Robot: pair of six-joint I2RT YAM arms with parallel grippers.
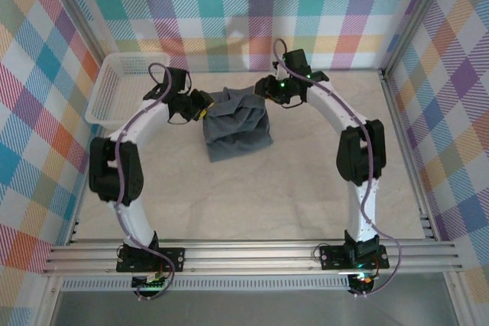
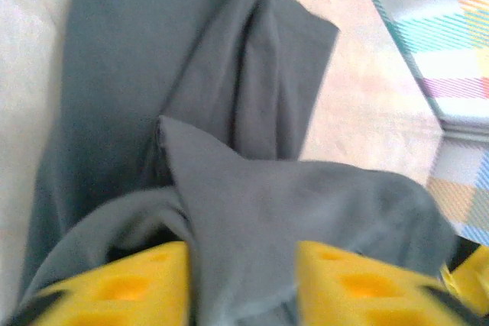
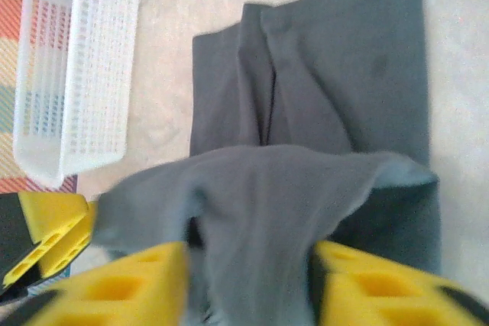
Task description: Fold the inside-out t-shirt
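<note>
t-shirt [image 1: 238,131] partly folded, we judge final fold remaining | left gripper [image 2: 241,284], right gripper [image 3: 252,284]: jaws parted, cloth between

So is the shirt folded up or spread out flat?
Partly folded. The shirt lies in a narrow block with overlapping layers, not spread flat.

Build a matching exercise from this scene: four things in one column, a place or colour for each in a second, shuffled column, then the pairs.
1. t-shirt
2. basket
3. left gripper
4. right gripper

A. white, at the far-left corner of the table
B. at the t-shirt's far-right corner
C. dark grey, mid-table
D. at the t-shirt's far-left edge, on the basket side

Pairs: 1-C, 2-A, 3-D, 4-B
</note>
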